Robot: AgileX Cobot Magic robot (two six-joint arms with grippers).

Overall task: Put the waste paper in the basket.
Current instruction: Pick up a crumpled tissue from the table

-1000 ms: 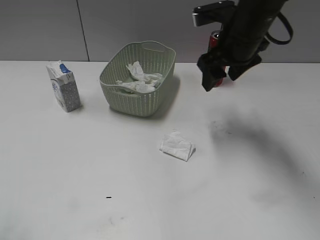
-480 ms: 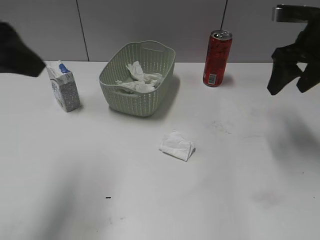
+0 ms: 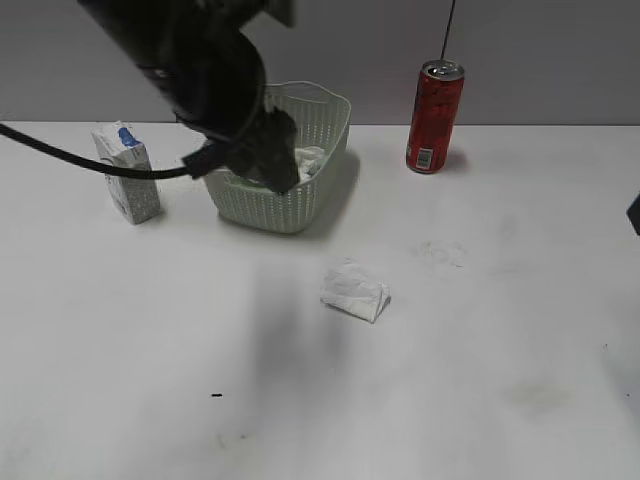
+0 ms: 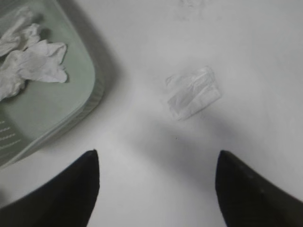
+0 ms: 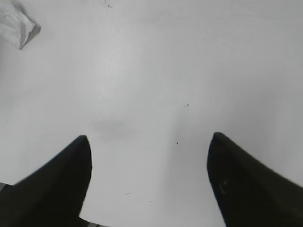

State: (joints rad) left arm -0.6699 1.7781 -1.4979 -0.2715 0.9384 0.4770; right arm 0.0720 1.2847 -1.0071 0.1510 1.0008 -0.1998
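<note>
Lying flat on bench, paper wad sits in front of basket, long axis slanting left-right. More wads inside basket. Left gripper & right gripper: both spread apart, empty.

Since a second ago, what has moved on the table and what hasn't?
The right arm has swung off to the right, nearly out of view; the left gripper has come in over the basket, open and empty. The loose waste paper, the red can and the carton stayed put.
</note>
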